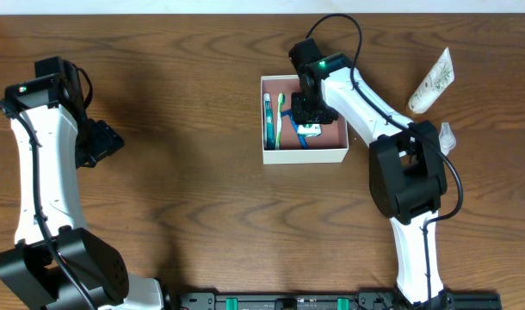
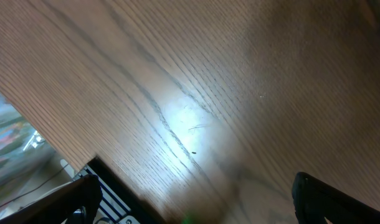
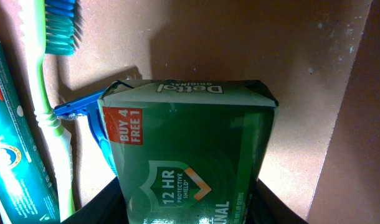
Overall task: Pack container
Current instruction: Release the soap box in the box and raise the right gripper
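While my right jaws pinch the green soap pack (image 3: 190, 155) low inside the container (image 1: 305, 156), right of centre on the tabletop (image 1: 202, 172), I judge this the placing step. Next I must seat it flat beside the blue razor (image 3: 78, 109) and toothbrush (image 3: 50, 124), then let go. Far left, my left jaws hang spread.

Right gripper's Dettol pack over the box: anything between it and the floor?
Yes: the blue razor lies partly under the Dettol pack, at its edge nearest the green toothbrush. The rest of the container floor below it looks bare.
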`<state>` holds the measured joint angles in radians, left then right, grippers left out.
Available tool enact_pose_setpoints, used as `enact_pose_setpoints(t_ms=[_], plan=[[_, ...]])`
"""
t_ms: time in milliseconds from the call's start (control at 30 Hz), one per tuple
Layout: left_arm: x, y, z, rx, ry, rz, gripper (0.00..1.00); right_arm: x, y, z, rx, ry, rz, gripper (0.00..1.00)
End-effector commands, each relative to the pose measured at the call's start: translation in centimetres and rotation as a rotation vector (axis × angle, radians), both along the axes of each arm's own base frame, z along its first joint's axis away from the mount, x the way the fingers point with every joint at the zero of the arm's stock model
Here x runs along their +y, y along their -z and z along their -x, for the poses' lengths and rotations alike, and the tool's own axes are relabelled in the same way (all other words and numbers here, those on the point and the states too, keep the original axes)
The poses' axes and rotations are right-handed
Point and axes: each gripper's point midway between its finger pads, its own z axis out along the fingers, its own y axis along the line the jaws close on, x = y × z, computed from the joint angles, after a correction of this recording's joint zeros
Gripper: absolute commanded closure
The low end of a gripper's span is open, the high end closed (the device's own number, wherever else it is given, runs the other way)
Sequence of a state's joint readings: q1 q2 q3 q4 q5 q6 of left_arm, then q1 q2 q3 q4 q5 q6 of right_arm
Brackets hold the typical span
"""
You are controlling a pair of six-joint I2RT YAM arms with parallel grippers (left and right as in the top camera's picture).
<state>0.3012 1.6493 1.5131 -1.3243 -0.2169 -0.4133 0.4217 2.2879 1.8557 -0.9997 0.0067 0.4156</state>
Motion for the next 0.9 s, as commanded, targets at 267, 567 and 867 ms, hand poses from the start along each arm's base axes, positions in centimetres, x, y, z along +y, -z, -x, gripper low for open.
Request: enact_pose_setpoints(t_ms=[267,567,867], plan=[[0.3,0.1,0.2,0.016,0.006,-0.009,0.02,0.0,0.6,0.3,0.003,-0.013,0.017,0.43],[0.3,0.1,0.2,0.015,0.007,-0.008,0.02,-0.9,-0.4,-0.1,0.000,0.010,0.018,0.39],[0.3,0.1,0.2,0.016,0.006,-0.009,0.02,-2.6,-9.7,-4.3,-0.196,0.034,-0.050,0.38]])
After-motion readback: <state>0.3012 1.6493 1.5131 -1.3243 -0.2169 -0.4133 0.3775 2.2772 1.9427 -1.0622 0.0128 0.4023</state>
